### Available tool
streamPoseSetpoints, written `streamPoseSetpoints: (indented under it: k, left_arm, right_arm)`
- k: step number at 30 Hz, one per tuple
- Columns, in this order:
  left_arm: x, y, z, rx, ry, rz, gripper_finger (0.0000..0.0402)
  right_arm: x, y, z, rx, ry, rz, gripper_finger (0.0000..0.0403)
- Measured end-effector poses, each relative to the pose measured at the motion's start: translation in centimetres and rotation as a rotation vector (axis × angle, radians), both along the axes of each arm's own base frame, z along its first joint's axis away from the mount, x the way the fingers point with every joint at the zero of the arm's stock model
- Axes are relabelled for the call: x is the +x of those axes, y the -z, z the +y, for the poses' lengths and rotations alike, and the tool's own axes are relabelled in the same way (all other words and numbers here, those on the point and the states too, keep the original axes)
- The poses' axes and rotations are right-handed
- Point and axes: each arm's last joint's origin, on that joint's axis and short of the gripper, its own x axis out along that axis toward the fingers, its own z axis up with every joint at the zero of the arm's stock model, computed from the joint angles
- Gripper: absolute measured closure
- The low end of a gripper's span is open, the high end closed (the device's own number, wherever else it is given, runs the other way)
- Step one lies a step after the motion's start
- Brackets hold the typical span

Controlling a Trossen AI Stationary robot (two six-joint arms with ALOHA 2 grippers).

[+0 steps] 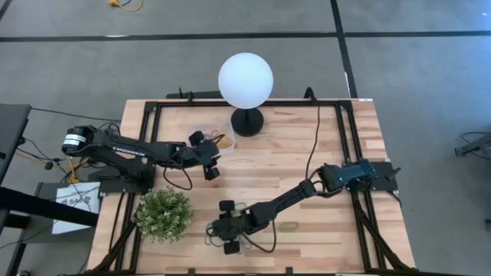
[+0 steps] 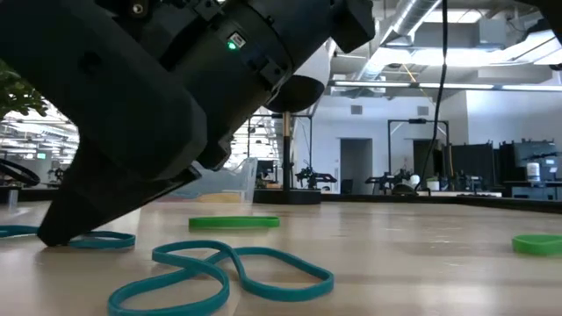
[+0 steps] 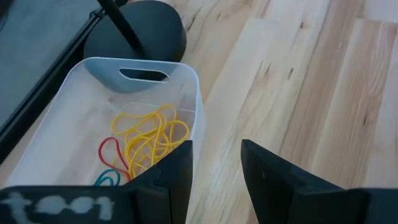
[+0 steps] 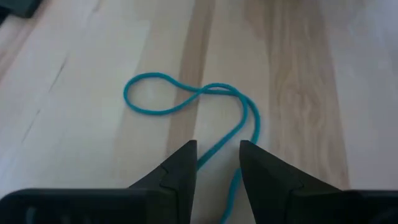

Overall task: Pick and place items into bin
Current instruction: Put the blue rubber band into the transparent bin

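Your bin (image 3: pixel 186 93) at 11 o'clock already holds several bands, more lie on the desk (image 1: pixel 291 153) — right end effector (image 4: pixel 217 165), released, straddles a teal rubber band (image 4: pixel 186 99) at 6 o'clock; left end effector (image 3: pixel 214 174) waits released beside the bin.

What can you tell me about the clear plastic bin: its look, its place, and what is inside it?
The bin is a small see-through plastic tub with rounded corners and a slot handle cut in one end wall. It stands upright on the wooden table, beside the lamp's black base. Inside lie tangled yellow bands, a red band and a teal one. The left pincer hovers open at its rim.
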Motion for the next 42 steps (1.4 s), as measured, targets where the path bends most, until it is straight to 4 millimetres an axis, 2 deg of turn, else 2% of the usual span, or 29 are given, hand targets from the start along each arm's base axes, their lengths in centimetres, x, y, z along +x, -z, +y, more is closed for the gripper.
streamPoseSetpoints:
  k: [4,7,13,17,21,24,27,36,38,42]
  left_arm:
    - [0.0,0.0,0.0,0.0,0.0,0.0,0.0275]
    - [0.0,0.0,0.0,0.0,0.0,0.0,0.0275]
    - [0.0,0.0,0.0,0.0,0.001,0.0,0.0275]
    - [0.0,0.0,0.0,0.0,0.001,0.0,0.0274]
    - [0.0,0.0,0.0,0.0,0.0,0.0,0.0274]
    - [0.0,0.0,0.0,0.0,0.0,0.0,0.0274]
    - [0.0,0.0,0.0,0.001,0.012,0.004,0.0274]
    - [0.6,-0.3,-0.6,-0.113,0.213,-0.045,0.0274]
    - [0.9,-0.6,-0.9,-0.119,0.272,-0.079,0.0274]
    - [1.5,-1.4,-1.4,-0.081,0.327,-0.167,0.0274]
  right_arm:
    - [-0.1,0.0,-0.1,0.018,0.033,0.026,0.0288]
    - [-0.3,0.0,0.3,0.022,0.007,0.026,0.0304]
    - [-0.4,0.1,0.6,0.043,-0.042,0.038,0.039]
    - [-0.4,0.1,0.6,0.082,-0.054,0.053,0.0389]
    - [-0.6,-0.2,1.0,0.03,-0.066,0.036,0.04]
    - [-1.5,-1.7,1.2,-0.039,-0.069,0.046,0.0401]
    - [-2.7,-4.3,0.7,-0.168,0.02,0.06,0.0401]
    - [-5.8,-11.7,-3.8,-0.46,0.21,0.128,0.0402]
    - [-6.4,-13.4,-5.1,-0.483,0.246,0.135,0.0402]
    - [-6.6,-15.2,-7.6,-0.456,0.321,0.128,0.0402]
